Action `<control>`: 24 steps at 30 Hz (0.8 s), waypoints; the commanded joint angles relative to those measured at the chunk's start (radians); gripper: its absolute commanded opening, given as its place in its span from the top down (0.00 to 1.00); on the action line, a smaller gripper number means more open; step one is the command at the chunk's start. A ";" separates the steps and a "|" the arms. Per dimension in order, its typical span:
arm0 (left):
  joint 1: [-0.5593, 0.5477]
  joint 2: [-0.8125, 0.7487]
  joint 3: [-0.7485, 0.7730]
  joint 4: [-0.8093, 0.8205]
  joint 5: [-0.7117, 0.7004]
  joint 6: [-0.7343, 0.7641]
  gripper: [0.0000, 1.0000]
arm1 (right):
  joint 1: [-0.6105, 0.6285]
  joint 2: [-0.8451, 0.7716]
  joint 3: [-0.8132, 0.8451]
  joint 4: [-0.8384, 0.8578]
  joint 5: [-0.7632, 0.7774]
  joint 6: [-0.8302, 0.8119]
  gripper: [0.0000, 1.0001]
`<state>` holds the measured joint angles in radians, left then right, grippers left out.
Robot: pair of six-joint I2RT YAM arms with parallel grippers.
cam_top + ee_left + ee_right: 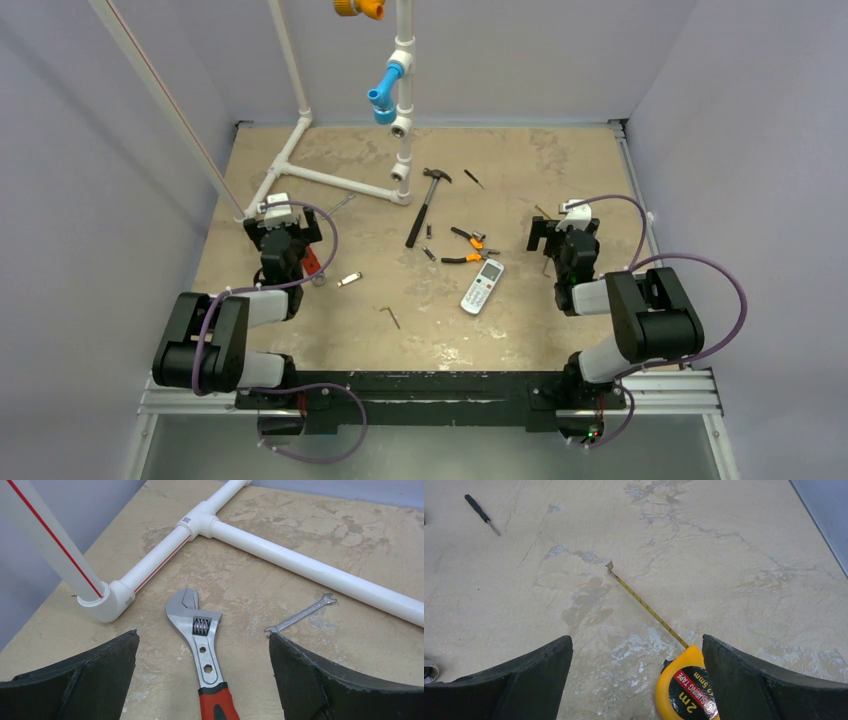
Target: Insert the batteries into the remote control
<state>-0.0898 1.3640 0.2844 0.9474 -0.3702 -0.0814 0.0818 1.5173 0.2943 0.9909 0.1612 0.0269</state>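
Note:
The white remote control lies on the table right of centre, display end towards the far side. Two small dark batteries lie apart from each other just left of it, beside the hammer's handle. My left gripper hovers open at the table's left, over an adjustable wrench with a red handle. At the right side my right gripper is also open, with a yellow tape measure under its right finger. Neither holds anything.
A hammer, orange-handled pliers, a hex key, a small silver piece and a screwdriver lie around the middle. A white pipe frame stands at the far left, and a small spanner lies near it.

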 commanded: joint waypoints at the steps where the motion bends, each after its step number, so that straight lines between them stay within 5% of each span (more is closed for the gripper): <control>1: 0.007 -0.003 0.015 0.013 0.012 0.021 0.00 | -0.005 -0.013 0.009 0.041 0.030 0.011 0.01; 11: 0.008 -0.004 0.020 0.005 0.016 0.018 0.00 | -0.005 -0.185 0.097 -0.267 0.084 0.028 0.01; 17: -0.013 -0.083 0.015 -0.031 -0.026 0.045 0.00 | -0.005 -0.336 0.195 -0.543 0.142 0.208 0.01; 20: -0.049 -0.220 0.082 -0.263 -0.143 0.041 0.00 | -0.005 -0.378 0.231 -0.643 0.135 0.282 0.01; 24: -0.051 -0.404 0.204 -0.611 -0.265 -0.212 0.00 | -0.006 -0.391 0.295 -0.776 0.073 0.392 0.01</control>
<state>-0.1383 1.1065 0.3531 0.6361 -0.4942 -0.1154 0.0818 1.1435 0.5163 0.3977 0.2691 0.2653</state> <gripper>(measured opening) 0.998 0.984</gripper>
